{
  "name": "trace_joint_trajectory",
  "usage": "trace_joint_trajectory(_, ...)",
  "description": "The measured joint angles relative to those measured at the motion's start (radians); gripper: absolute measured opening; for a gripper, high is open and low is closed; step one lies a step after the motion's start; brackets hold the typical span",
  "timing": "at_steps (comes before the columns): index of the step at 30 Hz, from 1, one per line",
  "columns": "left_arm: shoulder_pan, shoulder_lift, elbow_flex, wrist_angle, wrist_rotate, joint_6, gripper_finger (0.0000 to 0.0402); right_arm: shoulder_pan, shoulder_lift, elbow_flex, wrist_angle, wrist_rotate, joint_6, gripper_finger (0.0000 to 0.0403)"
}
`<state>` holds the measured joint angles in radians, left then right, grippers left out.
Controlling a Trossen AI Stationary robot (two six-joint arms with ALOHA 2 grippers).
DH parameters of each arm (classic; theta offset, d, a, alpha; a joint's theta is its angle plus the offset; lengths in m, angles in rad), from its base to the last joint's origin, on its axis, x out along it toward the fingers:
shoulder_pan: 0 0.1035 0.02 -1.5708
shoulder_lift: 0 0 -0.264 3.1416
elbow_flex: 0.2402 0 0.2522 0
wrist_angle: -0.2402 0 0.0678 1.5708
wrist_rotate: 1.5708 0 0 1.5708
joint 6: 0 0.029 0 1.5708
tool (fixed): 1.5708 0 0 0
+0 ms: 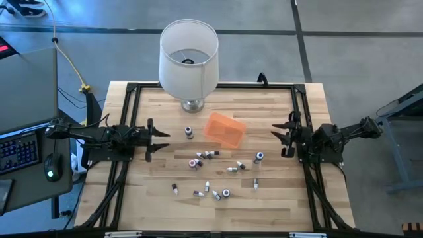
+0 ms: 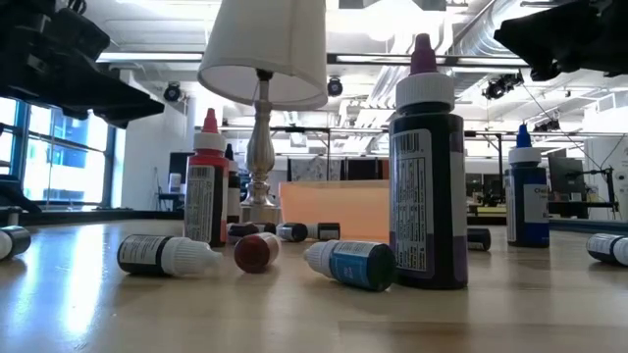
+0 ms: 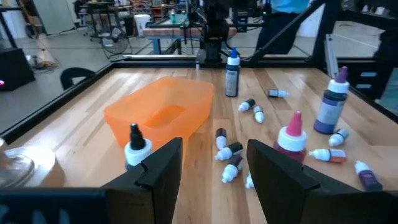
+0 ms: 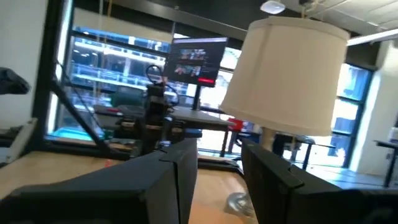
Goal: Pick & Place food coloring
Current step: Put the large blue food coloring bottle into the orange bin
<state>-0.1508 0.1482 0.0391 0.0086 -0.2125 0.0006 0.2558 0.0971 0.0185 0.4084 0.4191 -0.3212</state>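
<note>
Facing bottles (image 3: 236, 152) from the left tool (image 3: 211, 171); lampshade (image 4: 286, 78) opposite.

High view overhead; low view table-level; wrist views face inward, sharing lamp (image 1: 189, 56) with both.

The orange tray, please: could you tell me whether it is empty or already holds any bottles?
Empty. The left wrist view looks into the orange tray and shows only its bare floor; the food coloring bottles lie outside on the table.

We find a robotics lab: a black-framed wooden worktop (image 1: 218, 205), exposed ceiling ducting (image 2: 481, 39), benches with monitors (image 4: 194, 60), a keyboard (image 1: 16, 151).
</note>
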Motion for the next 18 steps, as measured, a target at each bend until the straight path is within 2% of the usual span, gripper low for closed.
trace_joint_trajectory(4, 0.000, 0.000, 0.000, -0.001, 0.040, 0.002, 0.0179, 0.000, 0.002, 0.000, -0.025, -0.053, 0.072, 0.0117)
trace_joint_trajectory(7, 0.000, 0.000, 0.000, 0.011, 0.046, 0.029, 0.0179, 0.000, 0.018, 0.000, -0.060, -0.135, 0.131, 0.0117)
trace_joint_trajectory(11, 0.000, 0.000, 0.000, 0.120, 0.046, 0.113, 0.0179, 0.000, 0.086, 0.000, -0.067, -0.237, 0.198, 0.0117)
trace_joint_trajectory(18, 0.000, 0.000, 0.000, 0.312, 0.038, 0.134, 0.0179, 0.000, 0.280, 0.000, 0.012, -0.252, 0.307, 0.0117)
